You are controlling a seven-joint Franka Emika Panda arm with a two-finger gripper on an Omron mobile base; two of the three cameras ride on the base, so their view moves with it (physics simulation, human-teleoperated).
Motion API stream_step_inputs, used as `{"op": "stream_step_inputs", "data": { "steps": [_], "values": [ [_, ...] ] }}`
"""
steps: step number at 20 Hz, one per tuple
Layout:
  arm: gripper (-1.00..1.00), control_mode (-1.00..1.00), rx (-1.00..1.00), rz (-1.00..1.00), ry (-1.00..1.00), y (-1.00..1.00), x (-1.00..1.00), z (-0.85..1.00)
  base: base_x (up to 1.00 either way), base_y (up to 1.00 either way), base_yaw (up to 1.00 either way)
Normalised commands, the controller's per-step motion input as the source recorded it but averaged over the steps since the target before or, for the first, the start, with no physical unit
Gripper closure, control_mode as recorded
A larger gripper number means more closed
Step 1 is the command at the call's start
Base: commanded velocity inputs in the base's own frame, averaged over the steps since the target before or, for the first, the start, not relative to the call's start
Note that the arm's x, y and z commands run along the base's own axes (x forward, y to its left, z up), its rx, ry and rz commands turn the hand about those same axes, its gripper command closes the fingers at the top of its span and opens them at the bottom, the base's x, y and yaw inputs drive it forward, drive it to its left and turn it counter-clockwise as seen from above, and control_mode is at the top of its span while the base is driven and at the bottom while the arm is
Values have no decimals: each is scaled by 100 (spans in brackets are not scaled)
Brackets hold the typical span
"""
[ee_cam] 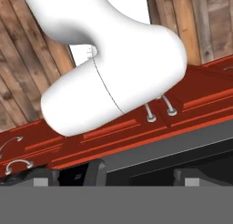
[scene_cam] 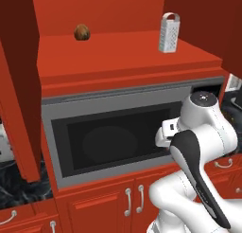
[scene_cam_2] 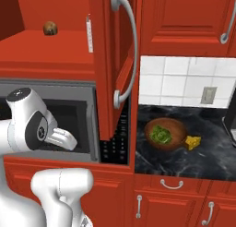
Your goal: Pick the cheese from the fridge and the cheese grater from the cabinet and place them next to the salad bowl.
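Note:
The cheese grater (scene_cam: 169, 33), silvery-white with a loop handle, stands upright at the right end of the shelf in the open red cabinet (scene_cam: 118, 52). A thin strip of the grater (scene_cam_2: 89, 34) shows beside the open door. The cheese (scene_cam_2: 193, 141), a small yellow wedge, lies on the black counter touching the right side of the salad bowl (scene_cam_2: 165, 134). My gripper (ee_cam: 139, 173) is open and holds nothing; it hangs low in front of the microwave, well below the grater. The fridge is out of view.
A small brown round thing (scene_cam: 82, 32) sits at the left of the cabinet shelf. The grey microwave (scene_cam: 108, 142) is under the shelf. An open cabinet door (scene_cam_2: 115, 60) with a curved silver handle juts out between the shelf and the counter. Lower red cupboards (scene_cam: 118, 203) run below.

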Motion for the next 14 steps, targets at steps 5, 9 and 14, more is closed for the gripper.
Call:
{"op": "stream_step_inputs", "data": {
  "steps": [5,9,14],
  "values": [
    [-100,100,0,0,0,0,0,0,35,0,0],
    [-100,100,0,0,0,0,0,0,23,0,0],
    [-100,100,0,0,0,0,0,0,7,0,0]
  ]
}}
